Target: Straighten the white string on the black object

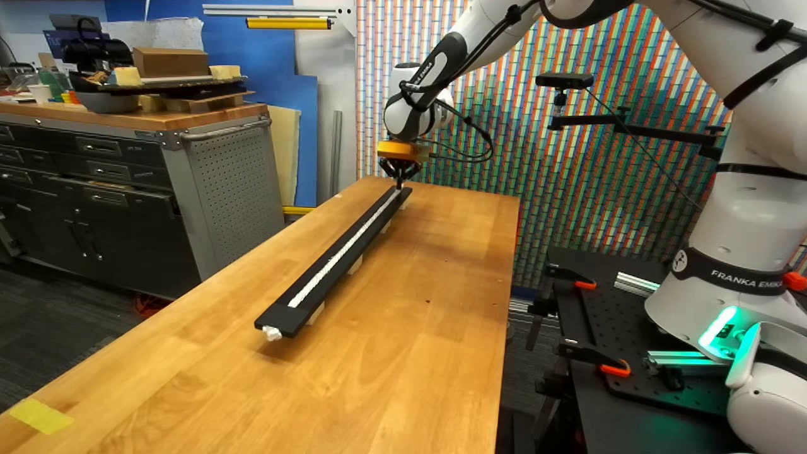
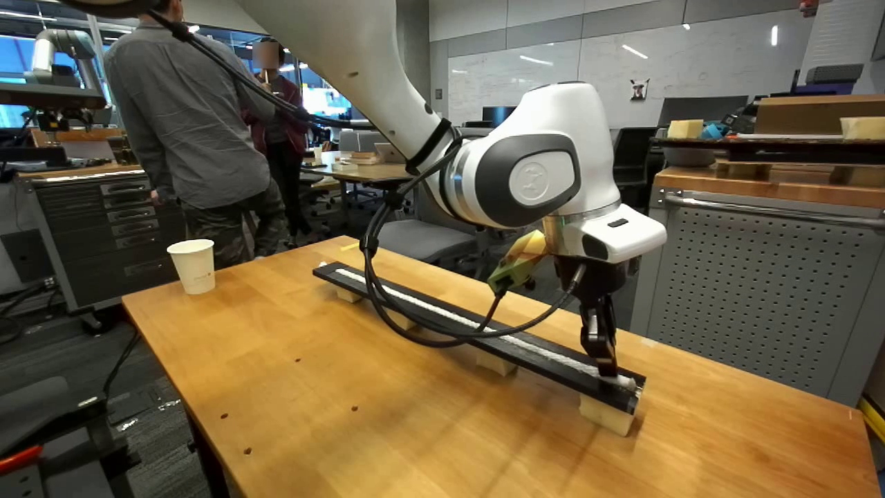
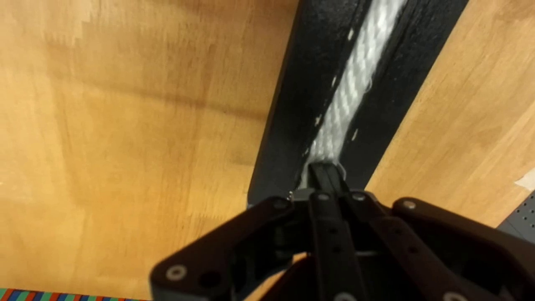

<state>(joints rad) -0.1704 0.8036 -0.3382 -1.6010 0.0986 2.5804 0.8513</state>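
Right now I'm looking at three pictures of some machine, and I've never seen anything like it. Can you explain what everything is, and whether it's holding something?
The machine is a single jointed robot arm, mostly white, with a black claw at its end. Two pictures come from cameras standing outside it, in different places; the close-up comes from a camera on its wrist, looking down past the claw.

On the wooden table, a long, narrow black bar sits raised on pale blocks, and a white string runs along its top. A paper cup stands near the table's edge.

The claw is shut and seems to touch the string near one end of the bar. I can't see anything gripped in it, so it may be pressing or smoothing rather than holding.
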